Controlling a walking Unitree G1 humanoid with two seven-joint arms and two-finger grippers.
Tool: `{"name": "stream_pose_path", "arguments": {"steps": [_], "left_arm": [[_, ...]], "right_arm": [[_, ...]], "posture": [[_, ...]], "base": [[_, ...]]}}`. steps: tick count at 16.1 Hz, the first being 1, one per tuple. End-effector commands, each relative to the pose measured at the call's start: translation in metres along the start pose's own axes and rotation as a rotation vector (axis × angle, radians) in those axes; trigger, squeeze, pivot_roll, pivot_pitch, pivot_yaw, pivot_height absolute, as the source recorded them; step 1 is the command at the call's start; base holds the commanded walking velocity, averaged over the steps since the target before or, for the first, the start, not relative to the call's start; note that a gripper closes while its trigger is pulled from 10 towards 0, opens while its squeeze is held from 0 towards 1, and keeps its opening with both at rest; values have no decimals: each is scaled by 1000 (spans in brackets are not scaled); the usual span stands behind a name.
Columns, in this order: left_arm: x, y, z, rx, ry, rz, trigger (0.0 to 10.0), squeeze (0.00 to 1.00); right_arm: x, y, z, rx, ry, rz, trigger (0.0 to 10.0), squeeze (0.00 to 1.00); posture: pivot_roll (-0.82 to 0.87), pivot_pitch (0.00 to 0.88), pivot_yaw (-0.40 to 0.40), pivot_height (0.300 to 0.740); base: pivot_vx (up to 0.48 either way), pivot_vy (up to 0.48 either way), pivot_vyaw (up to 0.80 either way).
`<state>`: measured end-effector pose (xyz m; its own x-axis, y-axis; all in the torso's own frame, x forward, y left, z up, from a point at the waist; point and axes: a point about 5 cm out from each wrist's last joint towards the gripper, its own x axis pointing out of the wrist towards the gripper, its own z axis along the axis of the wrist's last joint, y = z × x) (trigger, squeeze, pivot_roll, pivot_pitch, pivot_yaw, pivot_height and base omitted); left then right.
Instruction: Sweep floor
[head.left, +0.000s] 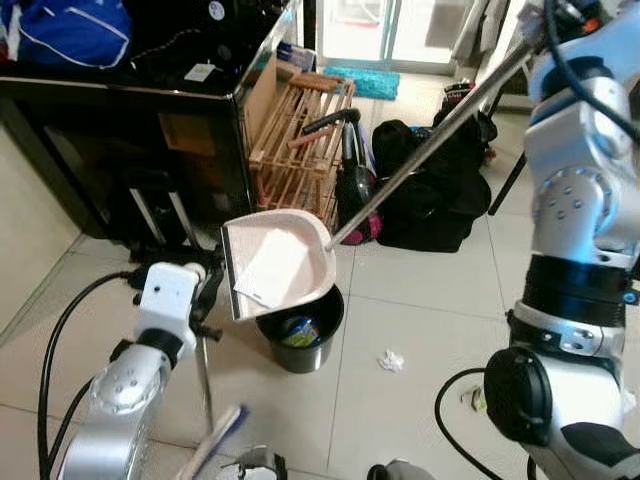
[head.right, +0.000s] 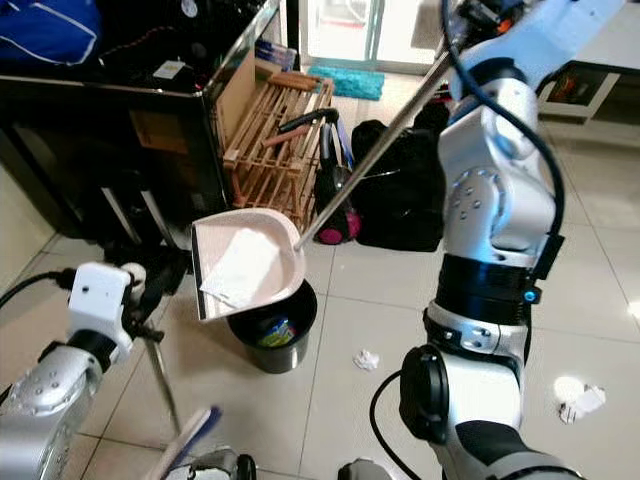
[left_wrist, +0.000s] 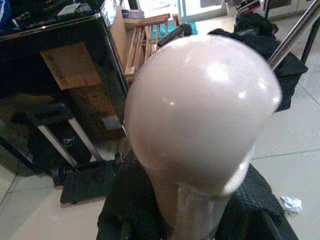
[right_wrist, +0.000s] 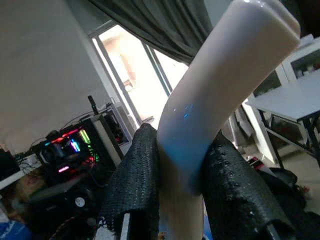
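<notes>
A pink dustpan (head.left: 280, 262) on a long metal pole (head.left: 430, 140) hangs tilted over a black bin (head.left: 300, 335), with a white sheet of paper (head.left: 262, 272) lying in it. My right gripper (right_wrist: 182, 180) is raised at the upper right and shut on the pole's pale handle (right_wrist: 220, 90). My left gripper (left_wrist: 192, 200) is low at the left, shut on the broom's pink rounded handle top (left_wrist: 200, 105). The broom's thin pole (head.left: 203, 380) runs down to a blurred blue brush (head.left: 222, 432). A crumpled paper (head.left: 391, 361) lies on the tiles right of the bin, and another scrap (head.right: 580, 402) lies farther right.
A black cabinet (head.left: 150, 120) stands at the left, with a wooden rack (head.left: 295, 140) leaning beside it. Black bags (head.left: 430, 190) and a vacuum (head.left: 352, 170) sit behind the bin. Black cables (head.left: 60, 330) loop over the floor tiles near both arms.
</notes>
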<state>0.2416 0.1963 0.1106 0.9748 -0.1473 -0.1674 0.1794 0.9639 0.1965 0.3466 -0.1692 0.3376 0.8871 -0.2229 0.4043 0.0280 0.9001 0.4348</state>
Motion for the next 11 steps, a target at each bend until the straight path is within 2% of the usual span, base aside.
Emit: {"name": "stream_pose_path", "arguments": {"steps": [1, 8, 11], "left_arm": [[1, 0, 2, 8, -8, -3, 10000, 0], [-7, -2, 1, -1, -6, -4, 10000, 0], [-19, 1, -5, 13, 12, 4, 10000, 0]], "right_arm": [[-3, 2, 6, -16, -56, -5, 10000, 0], [-14, 10, 5, -55, -203, -6, 10000, 0], [-14, 21, -5, -65, -258, 112, 10000, 0]], "posture": [[59, 83, 7, 740], [63, 122, 0, 740], [69, 155, -1, 740]], "base": [[0, 0, 0], [0, 0, 0], [0, 0, 0]]}}
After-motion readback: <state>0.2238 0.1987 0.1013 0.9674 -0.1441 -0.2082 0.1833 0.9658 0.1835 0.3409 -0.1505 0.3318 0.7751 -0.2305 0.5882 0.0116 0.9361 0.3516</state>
